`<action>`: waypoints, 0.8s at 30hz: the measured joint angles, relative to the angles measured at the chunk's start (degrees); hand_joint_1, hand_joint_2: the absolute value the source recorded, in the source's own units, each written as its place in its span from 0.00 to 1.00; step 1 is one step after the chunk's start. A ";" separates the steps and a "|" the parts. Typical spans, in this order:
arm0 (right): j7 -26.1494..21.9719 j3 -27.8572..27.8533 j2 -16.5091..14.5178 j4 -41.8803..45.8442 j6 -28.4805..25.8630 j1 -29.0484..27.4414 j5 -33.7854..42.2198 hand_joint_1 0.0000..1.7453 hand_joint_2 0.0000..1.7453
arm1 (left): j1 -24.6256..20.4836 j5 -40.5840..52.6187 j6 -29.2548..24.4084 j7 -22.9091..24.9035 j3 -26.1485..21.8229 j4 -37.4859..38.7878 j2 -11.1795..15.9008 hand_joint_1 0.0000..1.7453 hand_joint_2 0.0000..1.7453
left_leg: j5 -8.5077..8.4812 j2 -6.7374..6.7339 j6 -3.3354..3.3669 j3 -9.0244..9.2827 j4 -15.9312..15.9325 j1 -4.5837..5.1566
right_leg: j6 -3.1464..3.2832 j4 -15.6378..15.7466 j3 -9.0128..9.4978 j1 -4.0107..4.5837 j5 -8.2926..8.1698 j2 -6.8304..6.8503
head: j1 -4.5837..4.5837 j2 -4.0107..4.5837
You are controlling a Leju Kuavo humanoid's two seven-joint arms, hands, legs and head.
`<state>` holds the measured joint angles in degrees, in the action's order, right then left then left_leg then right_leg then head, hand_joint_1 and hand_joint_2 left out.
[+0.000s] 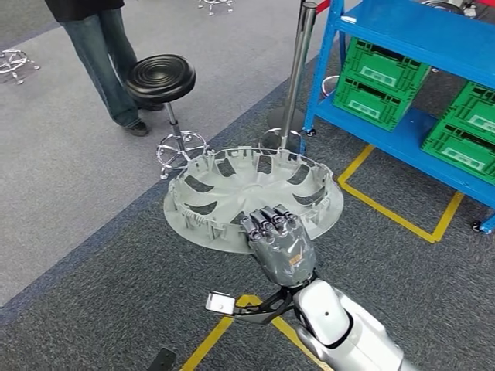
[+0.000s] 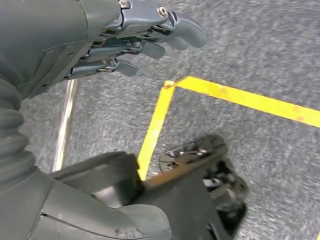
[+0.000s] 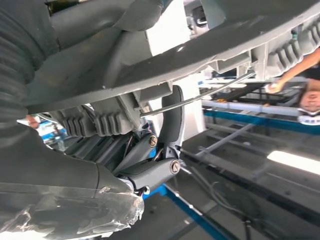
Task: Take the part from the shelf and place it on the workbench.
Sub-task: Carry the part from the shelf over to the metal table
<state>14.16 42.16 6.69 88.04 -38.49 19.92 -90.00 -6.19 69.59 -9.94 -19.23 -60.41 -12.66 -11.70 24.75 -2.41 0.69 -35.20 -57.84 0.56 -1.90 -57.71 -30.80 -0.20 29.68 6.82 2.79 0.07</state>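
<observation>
Right hand (image 1: 281, 246) grips the near rim of a grey wheel cover (image 1: 250, 197), held flat, inner ribbed side up, above dark grey carpet. Silver right arm (image 1: 344, 328) enters from bottom. Yellow floor tape (image 1: 397, 216) on carpet. Blue shelf (image 1: 408, 93) at upper right holds green crates (image 1: 379, 81). Black round stool (image 1: 161, 79) on chrome base beyond the cover; a person's legs in jeans (image 1: 108, 58) just behind it. Metal post (image 1: 296, 69) stands beside the shelf.

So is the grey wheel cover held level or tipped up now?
Roughly level: the wheel cover lies flat, its open ribbed side up, over the carpet, with the right hand gripping its near rim.
</observation>
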 joint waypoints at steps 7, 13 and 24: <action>0.06 0.36 0.95 -0.08 -0.03 0.01 0.01 1.00 1.00 | -0.11 0.00 0.04 0.25 0.02 0.00 -0.05 0.00 1.00 | -0.38 5.35 1.23 0.12 0.28 -0.11 | -0.28 -16.82 -9.13 -0.32 6.11 -6.81 | -0.51 0.00; 0.06 0.66 1.23 -0.15 -0.05 0.40 0.01 1.00 1.00 | -0.23 0.00 0.08 0.30 0.02 0.02 -0.16 0.00 1.00 | -0.69 9.79 0.28 -0.50 -0.13 -0.21 | 0.93 -0.52 -2.18 -0.48 -2.04 -11.95 | -0.46 0.00; 0.13 0.86 1.33 -0.15 -0.04 0.53 0.00 1.00 1.00 | -0.04 0.00 0.06 0.34 0.02 0.07 -0.04 0.00 1.00 | 2.68 1.79 -2.59 -5.19 -10.09 -1.51 | 1.79 0.64 -0.56 -0.47 -1.61 -2.97 | 0.30 0.01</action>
<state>14.29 43.01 8.02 87.89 -38.53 20.46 -90.00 -6.23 69.59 -9.88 -18.88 -60.39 -12.59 -11.74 27.43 -0.62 -1.89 -40.39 -67.92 -0.95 -0.12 -57.08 -31.36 -0.67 28.07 3.85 3.08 0.07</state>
